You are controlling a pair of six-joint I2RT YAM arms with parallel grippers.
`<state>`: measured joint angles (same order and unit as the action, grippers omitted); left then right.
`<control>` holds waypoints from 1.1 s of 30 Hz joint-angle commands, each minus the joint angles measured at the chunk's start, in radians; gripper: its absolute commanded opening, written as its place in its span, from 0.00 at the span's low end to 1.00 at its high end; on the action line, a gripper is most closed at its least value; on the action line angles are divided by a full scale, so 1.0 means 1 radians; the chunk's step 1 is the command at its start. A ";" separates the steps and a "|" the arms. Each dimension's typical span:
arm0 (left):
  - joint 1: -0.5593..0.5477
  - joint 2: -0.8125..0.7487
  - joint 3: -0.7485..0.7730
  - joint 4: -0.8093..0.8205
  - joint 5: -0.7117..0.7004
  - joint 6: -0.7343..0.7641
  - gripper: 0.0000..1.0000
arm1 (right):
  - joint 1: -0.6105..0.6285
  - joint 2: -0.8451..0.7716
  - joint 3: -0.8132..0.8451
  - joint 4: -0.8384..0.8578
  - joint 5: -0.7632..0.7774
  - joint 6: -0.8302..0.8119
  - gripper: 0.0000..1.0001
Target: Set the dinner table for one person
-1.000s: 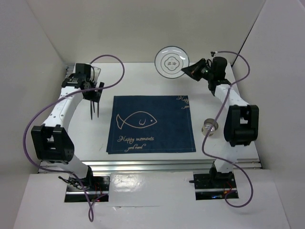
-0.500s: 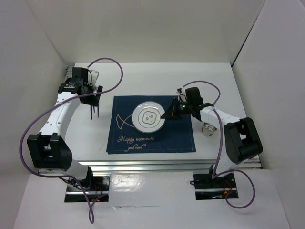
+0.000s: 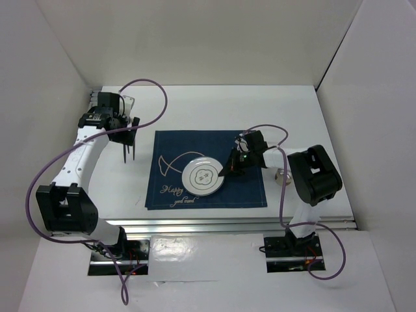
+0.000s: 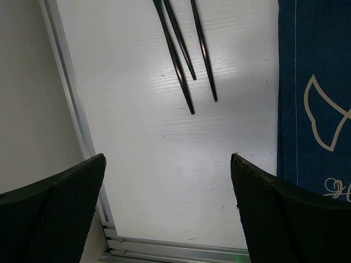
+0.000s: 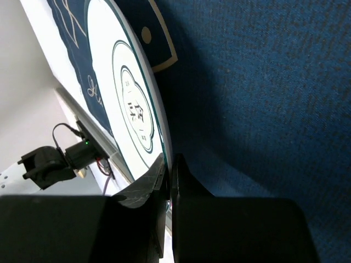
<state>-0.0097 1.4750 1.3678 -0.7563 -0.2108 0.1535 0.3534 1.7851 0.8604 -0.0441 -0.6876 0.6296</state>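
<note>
A white plate (image 3: pixel 203 176) with a dark ring and centre mark lies on the navy fish-print placemat (image 3: pixel 250 188) on the white dinner table (image 3: pixel 195 110). My right gripper (image 3: pixel 229 169) is shut on the plate's right rim; the right wrist view shows the plate (image 5: pixel 129 98) pinched at its edge just above the cloth (image 5: pixel 263 93). My left gripper (image 3: pixel 127 127) is open and empty at the far left, over the black chopsticks (image 3: pixel 127 151). In the left wrist view the chopsticks (image 4: pixel 184 52) lie ahead of my wide-open fingers (image 4: pixel 274 208).
A small silver cup (image 3: pixel 284 174) stands right of the placemat, close to my right arm. The aluminium rail (image 3: pixel 247 224) runs along the table's near edge. White walls enclose the left, back and right sides.
My right gripper carried the plate from the far edge of the table down onto the placemat and drew it nearer. The left arm shifted only slightly.
</note>
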 commanded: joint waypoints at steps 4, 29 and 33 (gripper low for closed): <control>0.005 -0.007 -0.013 -0.003 0.014 0.001 1.00 | 0.007 -0.021 0.029 -0.071 0.140 -0.067 0.34; 0.005 0.821 0.652 -0.112 0.097 -0.037 0.52 | 0.016 -0.178 0.325 -0.379 0.450 -0.174 0.57; 0.014 0.844 0.650 -0.091 0.083 -0.065 0.56 | 0.016 -0.168 0.325 -0.379 0.436 -0.174 0.53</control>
<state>-0.0071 2.3024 1.9991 -0.8295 -0.1257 0.1265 0.3603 1.6112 1.1465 -0.3958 -0.2543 0.4736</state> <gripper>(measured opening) 0.554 0.536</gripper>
